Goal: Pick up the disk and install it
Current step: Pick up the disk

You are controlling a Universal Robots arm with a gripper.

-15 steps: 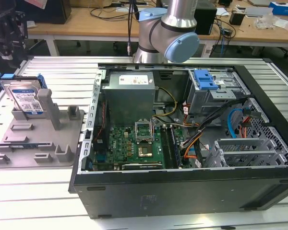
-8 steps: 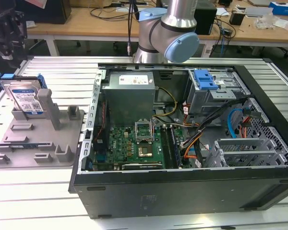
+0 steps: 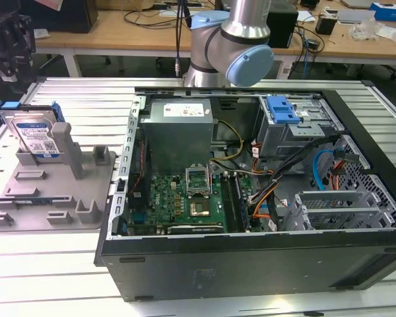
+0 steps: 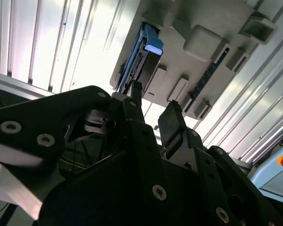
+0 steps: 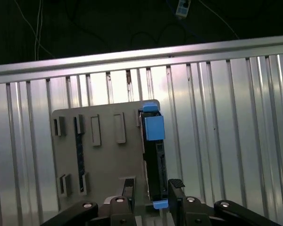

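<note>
So the disk (image 3: 32, 131) sits in the upper left of the exterior view, propped on edge and tilted in a grey holder tray (image 3: 53, 198) on the slatted worktop (image 3: 86, 99). The blue frame shows around its edges and the label faces out. The gripper (image 4: 153, 96) hangs above it with its fingers spread apart, pinching nothing and not touching the disk. In the first wrist view the disk lines up with the gap between the fingers.

The open PC case (image 3: 251, 257) fills the middle and right of the exterior view. Inside are a grey power supply (image 3: 178, 129), the motherboard (image 3: 185, 198), a bunch of cables, and a drive cage (image 3: 297, 129) with a blue tab (image 3: 282, 109) on top.
</note>
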